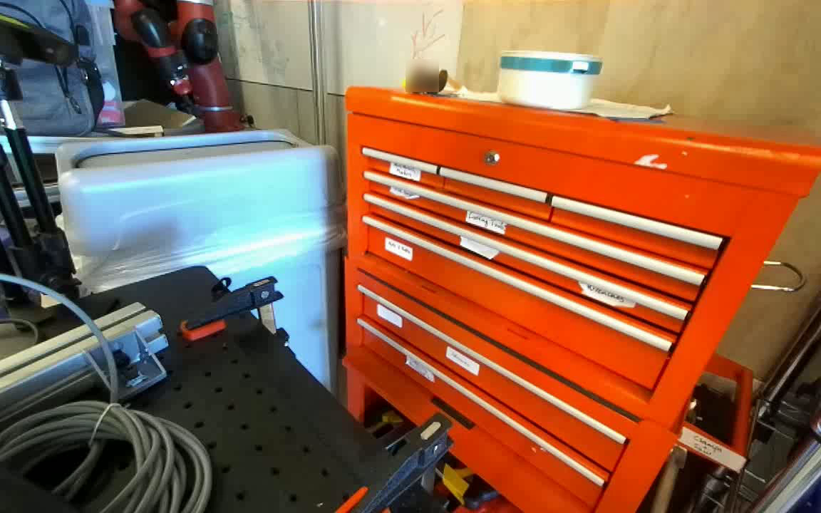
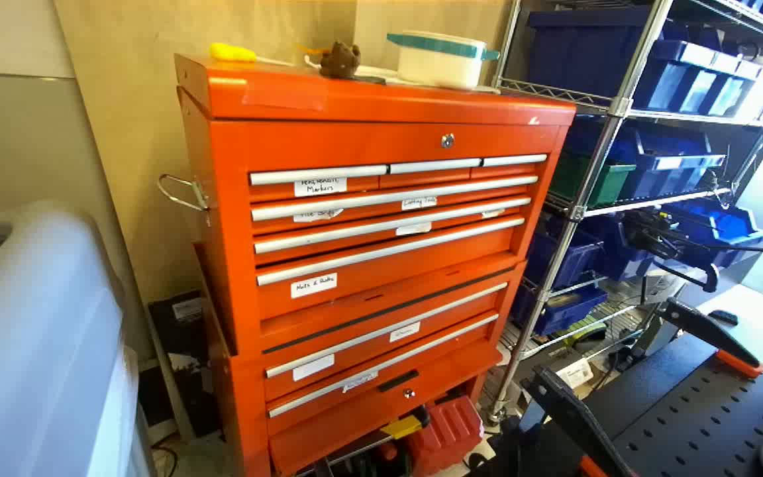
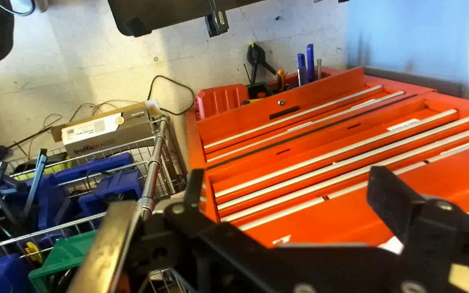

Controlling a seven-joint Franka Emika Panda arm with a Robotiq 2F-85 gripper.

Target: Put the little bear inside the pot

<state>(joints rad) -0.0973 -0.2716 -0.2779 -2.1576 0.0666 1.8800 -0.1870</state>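
Observation:
The little bear (image 2: 340,61), a small brown lump, sits on top of the orange tool chest near its front edge. It also shows, partly blurred, in an exterior view (image 1: 422,77). The pot (image 1: 549,84) is white with a teal band round its top and stands upright on the chest beside the bear; it also shows in an exterior view (image 2: 440,65). I cannot tell whether its top is covered. My gripper (image 3: 287,183) shows only in the wrist view, open with nothing between its fingers, above the chest's front. Bear and pot do not show in the wrist view.
The tool chest (image 1: 524,214) has several drawers. A pale sheet (image 1: 628,109) lies under the pot. A yellow object (image 2: 232,52) lies at the chest's top corner. A wire shelf (image 2: 610,126) with blue bins stands beside it. A black perforated table (image 1: 254,399) stands in front.

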